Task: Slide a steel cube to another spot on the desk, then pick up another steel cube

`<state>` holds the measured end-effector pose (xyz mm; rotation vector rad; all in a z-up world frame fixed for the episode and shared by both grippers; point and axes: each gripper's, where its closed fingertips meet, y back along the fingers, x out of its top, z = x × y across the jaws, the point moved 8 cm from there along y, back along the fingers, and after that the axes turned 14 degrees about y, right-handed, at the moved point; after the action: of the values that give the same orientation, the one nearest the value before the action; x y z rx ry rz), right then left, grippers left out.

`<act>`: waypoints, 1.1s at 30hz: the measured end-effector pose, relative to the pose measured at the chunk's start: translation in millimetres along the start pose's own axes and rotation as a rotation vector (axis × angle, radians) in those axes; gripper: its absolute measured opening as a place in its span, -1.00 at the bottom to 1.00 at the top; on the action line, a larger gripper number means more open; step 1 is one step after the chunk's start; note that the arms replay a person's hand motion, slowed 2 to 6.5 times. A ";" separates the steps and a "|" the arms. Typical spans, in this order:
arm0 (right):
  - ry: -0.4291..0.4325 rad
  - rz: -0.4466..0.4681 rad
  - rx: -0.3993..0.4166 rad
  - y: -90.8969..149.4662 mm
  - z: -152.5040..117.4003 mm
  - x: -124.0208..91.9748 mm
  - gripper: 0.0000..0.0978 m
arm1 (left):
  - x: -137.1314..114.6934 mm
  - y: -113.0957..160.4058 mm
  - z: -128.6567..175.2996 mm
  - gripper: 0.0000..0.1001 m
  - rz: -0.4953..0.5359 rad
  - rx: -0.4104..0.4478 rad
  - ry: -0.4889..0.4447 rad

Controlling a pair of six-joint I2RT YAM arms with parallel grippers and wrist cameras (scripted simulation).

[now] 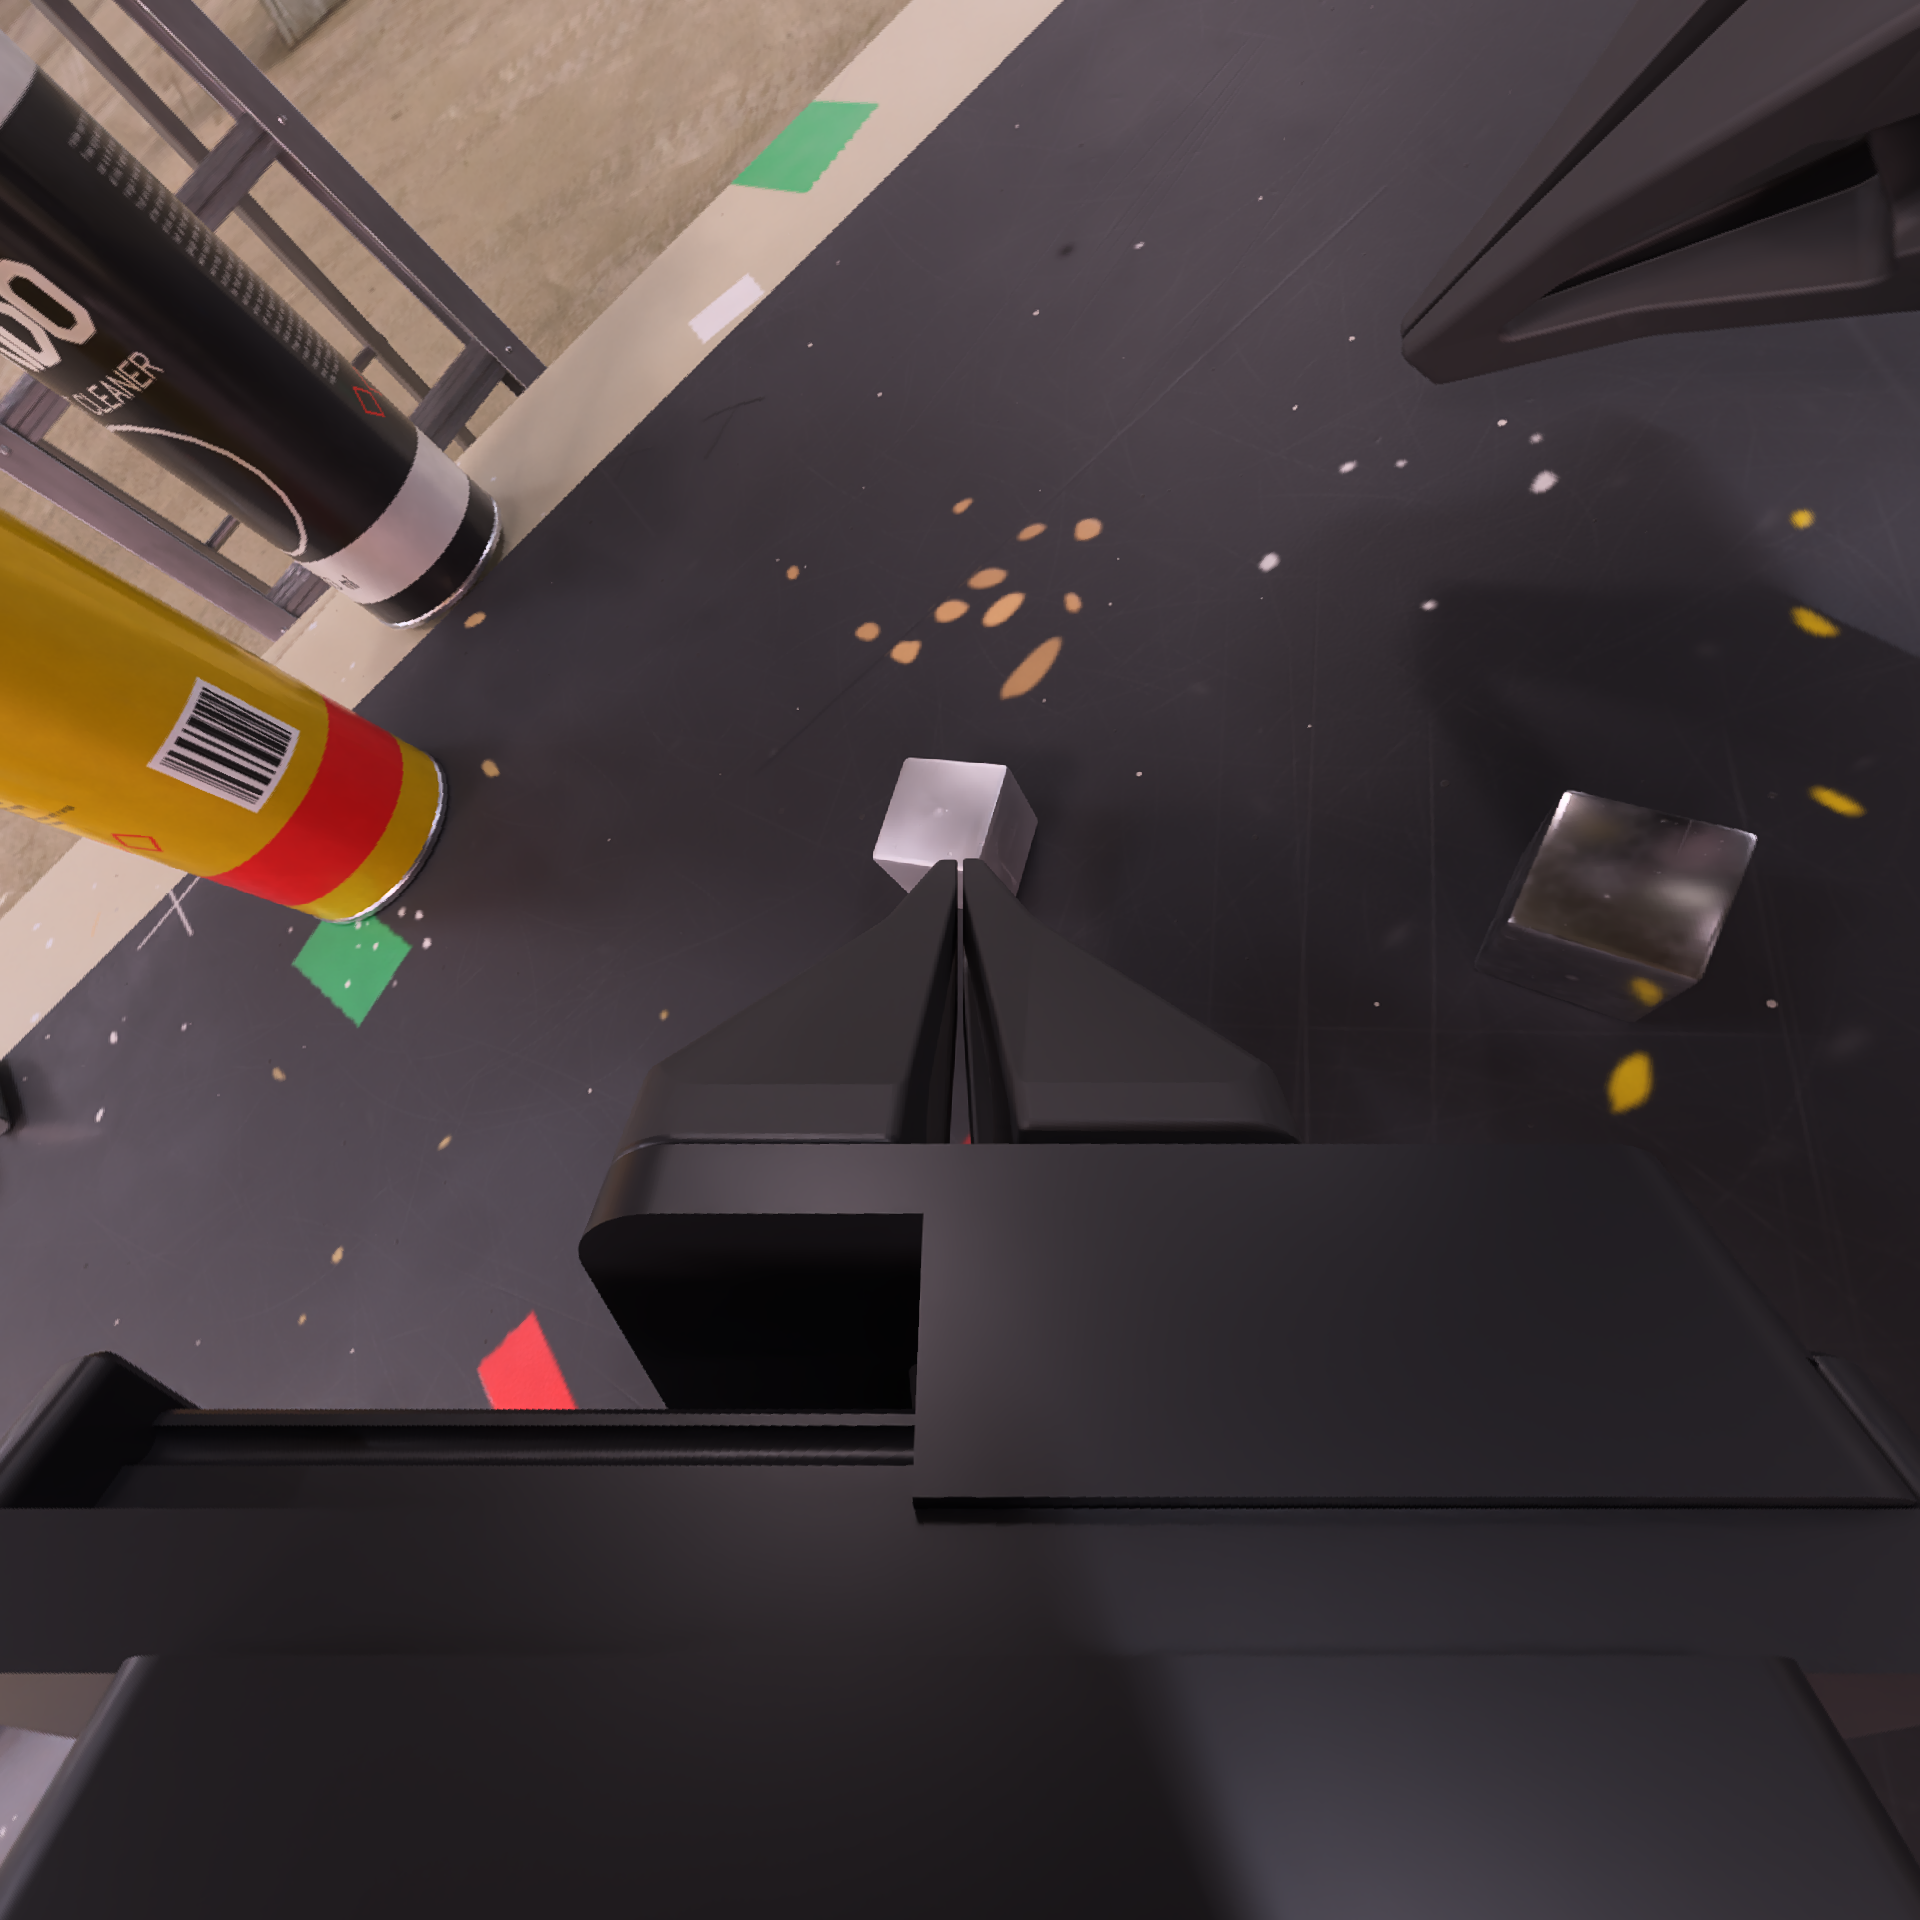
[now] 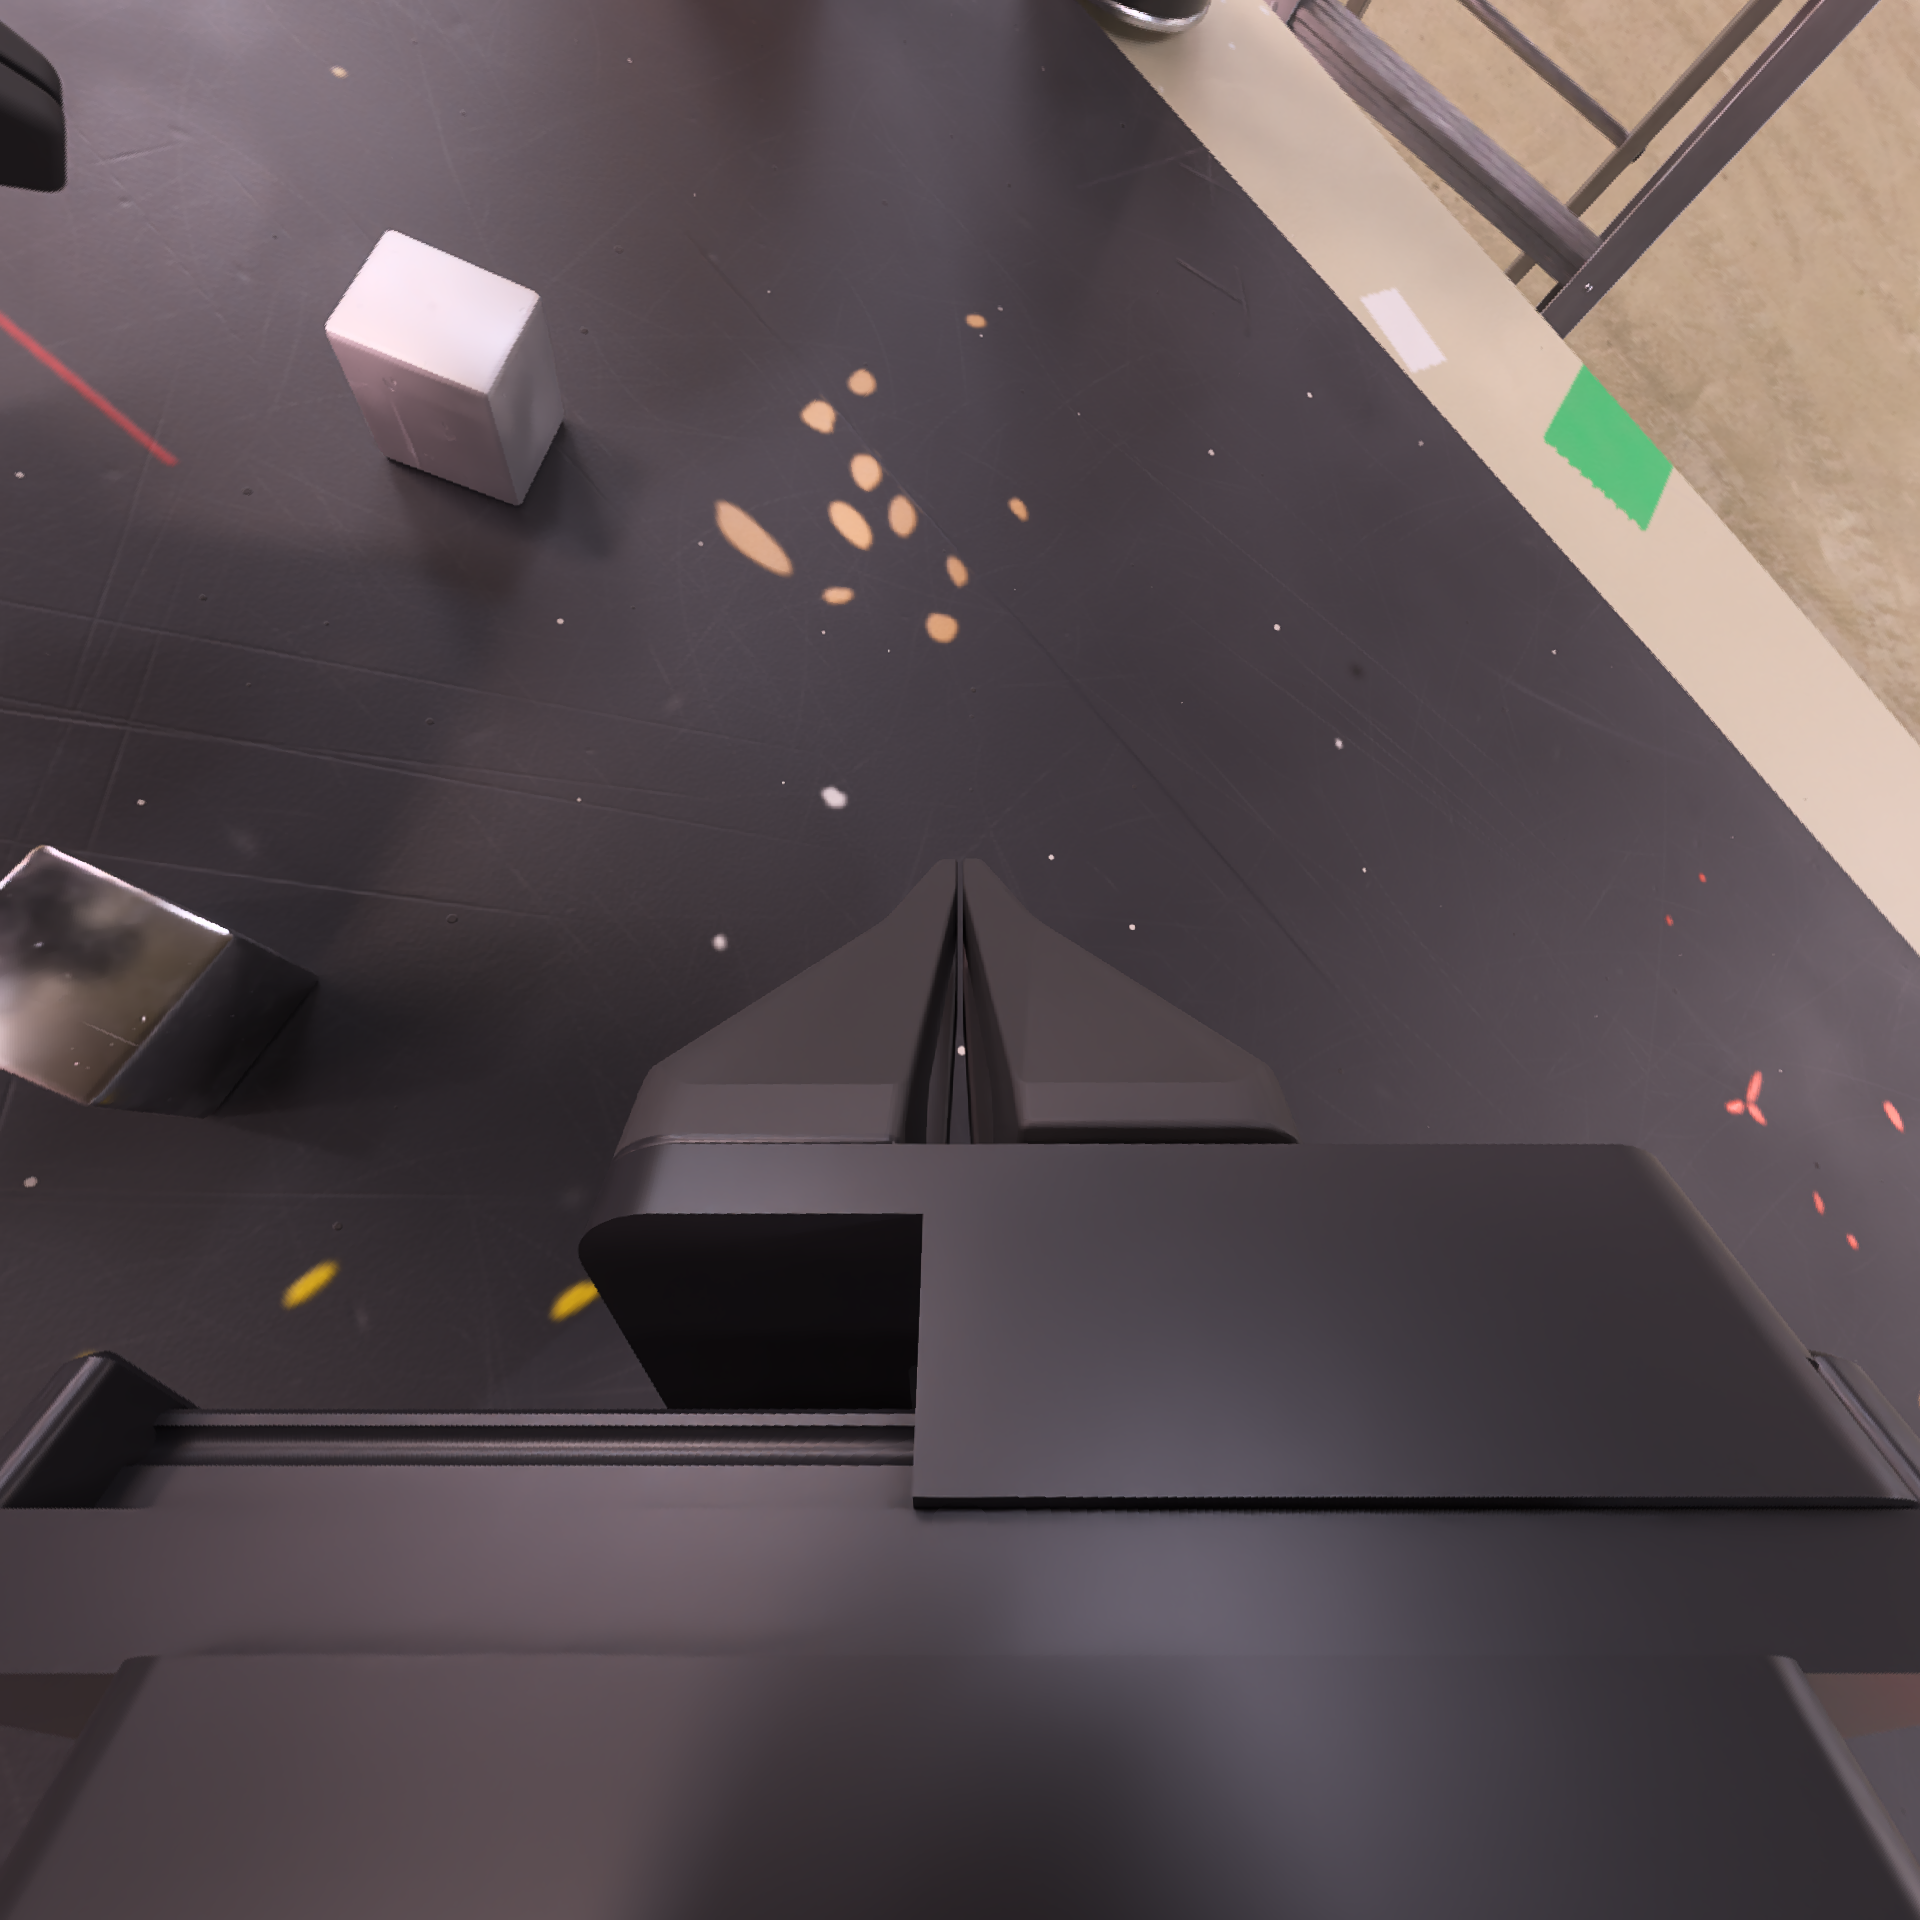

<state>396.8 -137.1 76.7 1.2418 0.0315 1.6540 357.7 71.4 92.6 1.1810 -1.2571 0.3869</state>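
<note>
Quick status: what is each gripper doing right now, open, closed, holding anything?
Left gripper: closed, holding nothing, fingers together right at the pale steel cube.
Right gripper: closed, empty, over bare desk.

Two metal cubes stand on the dark, paint-flecked desk [image 1: 1195, 343]: one pale, matte silver steel cube [image 1: 951, 821] and one darker, mirror-polished steel cube [image 1: 1621, 899], which lies toward three o'clock of the pale one in the left wrist view. In the right wrist view the same pair shows, the pale cube [image 2: 447, 364] at ten o'clock and the polished cube [image 2: 125, 977] at nine o'clock.

Two spray cans stand near the desk's edge: one black cylindrical can with a white band [image 1: 239, 343] and one yellow cylindrical can with a red band [image 1: 208, 769].

Two green tape squares show in the left wrist view, one on the pale rim [image 1: 805, 145] and one on the dark surface [image 1: 351, 966].
</note>
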 end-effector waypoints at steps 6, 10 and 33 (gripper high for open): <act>-0.030 0.001 0.003 0.3 0.6 -0.7 -0.98 | 1.4 2.1 6.2 -0.98 0.006 -0.081 -0.003; -0.047 0.004 0.018 0.7 1.8 -2.1 -0.98 | 4.5 7.5 10.3 -0.98 0.021 -0.168 0.002; -0.050 -0.028 0.023 0.1 4.0 -3.8 -0.98 | -4.7 6.8 18.6 -0.96 -0.101 -0.302 0.023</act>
<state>399.4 -141.9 75.9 1.2943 0.0371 1.6013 341.0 60.3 89.1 0.9738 -1.1833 0.1292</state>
